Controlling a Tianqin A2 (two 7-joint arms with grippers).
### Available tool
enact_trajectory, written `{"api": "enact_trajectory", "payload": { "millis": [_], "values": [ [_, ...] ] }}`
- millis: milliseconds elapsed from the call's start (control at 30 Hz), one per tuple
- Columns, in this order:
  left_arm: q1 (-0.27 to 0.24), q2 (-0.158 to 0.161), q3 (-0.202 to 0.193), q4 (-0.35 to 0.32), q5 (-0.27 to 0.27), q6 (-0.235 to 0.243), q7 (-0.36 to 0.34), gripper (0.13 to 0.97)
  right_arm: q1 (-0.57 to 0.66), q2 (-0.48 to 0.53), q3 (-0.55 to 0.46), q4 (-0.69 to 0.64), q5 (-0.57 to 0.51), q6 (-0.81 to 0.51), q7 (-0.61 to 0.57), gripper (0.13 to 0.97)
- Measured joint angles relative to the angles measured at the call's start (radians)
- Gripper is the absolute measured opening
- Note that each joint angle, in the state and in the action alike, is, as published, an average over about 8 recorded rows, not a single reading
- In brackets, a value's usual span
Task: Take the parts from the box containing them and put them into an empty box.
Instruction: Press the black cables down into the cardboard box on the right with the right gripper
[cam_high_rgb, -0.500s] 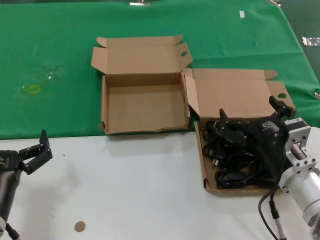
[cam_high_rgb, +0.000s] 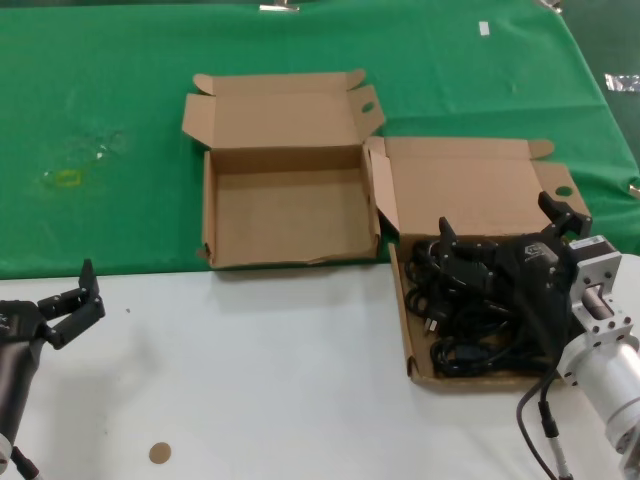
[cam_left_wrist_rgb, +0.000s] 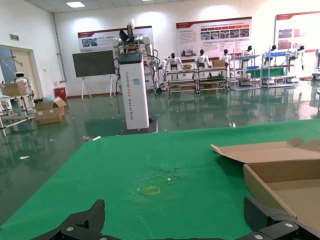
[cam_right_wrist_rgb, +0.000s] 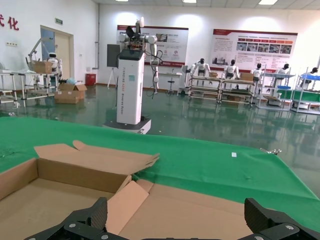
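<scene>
I'm holding the right gripper (cam_high_rgb: 505, 232) spread wide over the black cables (cam_high_rgb: 470, 310) in the box containing them (cam_high_rgb: 470, 190), near the table's right edge. An empty box (cam_high_rgb: 285, 215) is lying just beside it toward the middle. My left gripper (cam_high_rgb: 72, 300) is waiting, fingers apart, at the near left corner.

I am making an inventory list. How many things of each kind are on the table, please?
Cardboard boxes: 2, the empty box and the box of cables.
Bundles of black cables: 1.
Small brown discs: 1.
Total: 4.
</scene>
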Motion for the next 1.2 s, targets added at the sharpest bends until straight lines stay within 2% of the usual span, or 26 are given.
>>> {"api": "enact_trajectory", "payload": {
  "millis": [1000,1200],
  "values": [
    [0.000,0.000,0.000,0.000,0.000,0.000,0.000,0.964,0.000,0.000,0.000,0.000,0.000,0.000,0.000,0.966],
    [0.000,0.000,0.000,0.000,0.000,0.000,0.000,0.921,0.001,0.002,-0.003,-0.001,0.000,0.002,0.001,0.966]
  ]
}}
